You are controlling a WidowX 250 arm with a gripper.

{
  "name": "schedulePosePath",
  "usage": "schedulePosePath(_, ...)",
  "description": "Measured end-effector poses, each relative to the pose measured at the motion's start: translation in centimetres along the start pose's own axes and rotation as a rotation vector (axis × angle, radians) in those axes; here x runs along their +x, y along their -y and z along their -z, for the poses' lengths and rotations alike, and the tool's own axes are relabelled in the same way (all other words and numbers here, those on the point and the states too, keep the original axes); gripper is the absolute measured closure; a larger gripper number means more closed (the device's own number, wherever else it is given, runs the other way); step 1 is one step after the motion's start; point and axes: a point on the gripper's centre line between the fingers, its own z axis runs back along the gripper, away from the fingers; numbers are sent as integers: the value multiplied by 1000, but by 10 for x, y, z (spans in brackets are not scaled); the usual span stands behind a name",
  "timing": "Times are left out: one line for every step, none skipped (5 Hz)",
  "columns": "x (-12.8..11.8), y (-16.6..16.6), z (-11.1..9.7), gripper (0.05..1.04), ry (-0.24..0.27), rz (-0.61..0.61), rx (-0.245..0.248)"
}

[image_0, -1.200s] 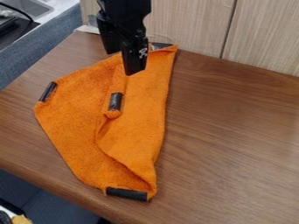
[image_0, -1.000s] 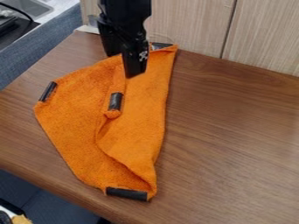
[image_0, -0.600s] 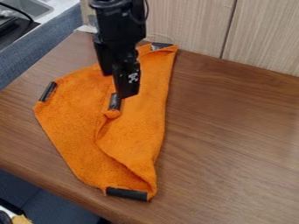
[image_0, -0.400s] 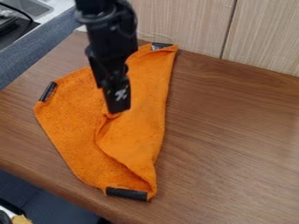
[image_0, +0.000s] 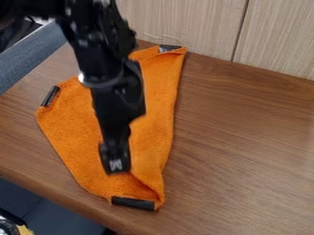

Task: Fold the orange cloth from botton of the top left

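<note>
Inspected one desk (image_0: 245, 137), wood-grained, bearing one orange cloth (image_0: 67, 133), taken as landmark for all places below. Found lying partly folded, drawn in towards its far end, broader across its middle, with one long, nearly straight edge along its right side. Noted one loose, raised fold near its lower end, running down towards its lower right corner. Counted three black strips in sight on the cloth: one at its far tip (image_0: 169, 47), one at its left corner (image_0: 50, 96), one along its lower end (image_0: 133, 203). Observed one black robot arm (image_0: 107, 78), entering from beyond the cloth at upper left and covering much of its middle. Located one black gripper (image_0: 115, 167) over the lower part of the cloth, pointing down, between its left edge and its right edge, just short of the lower strip. Cannot tell whether open or closed, nor whether touching the cloth. Recorded beyond the cloth one wood-panelled wall (image_0: 184, 25) with one dark upright seam (image_0: 240, 30), to the right of its far tip. Recorded also one grey-blue fabric surface (image_0: 30, 59), off to upper left of the cloth.
</note>
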Motion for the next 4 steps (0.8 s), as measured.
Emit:
schedulePosePath(1, 22, 18, 84, -51, 90, -52)
schedulePosePath(0, 38, 38, 84, -105, 150, -82)
schedulePosePath(3, 41, 47, 136, -149, 169, -76)
schedulePosePath(5, 37, 50, 407, -180, 165, -57)
